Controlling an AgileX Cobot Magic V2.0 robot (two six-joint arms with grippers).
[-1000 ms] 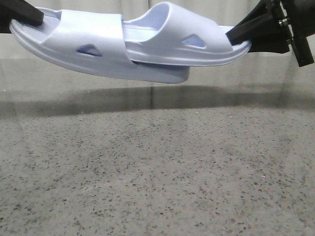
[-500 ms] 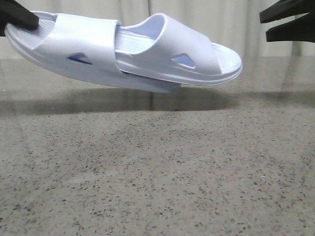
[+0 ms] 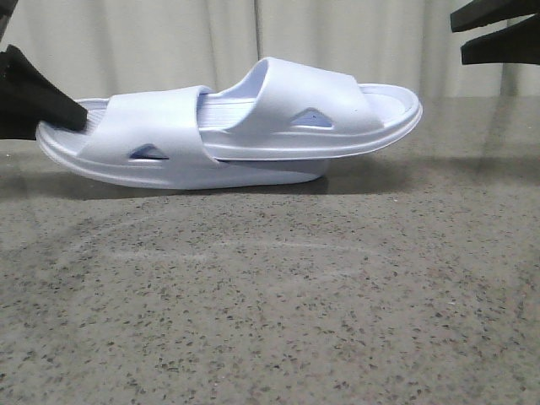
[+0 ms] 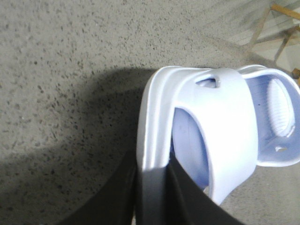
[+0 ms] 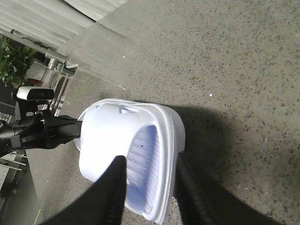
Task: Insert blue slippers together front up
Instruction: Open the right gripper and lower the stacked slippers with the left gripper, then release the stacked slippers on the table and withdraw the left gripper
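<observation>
Resting nested on the table (image 3: 270, 321), blue slippers (image 3: 228, 135) stay clamped by left end effector (image 3: 72, 118); right end effector (image 3: 498, 34) hangs apart, unclamped

The blue slippers (image 3: 228, 135) lie nested across the upper middle of the front view, on the counter (image 3: 270, 321). The left gripper (image 3: 59, 114) grips their end at the left edge; the right gripper (image 3: 498, 34), spread, sits apart at upper right.
</observation>
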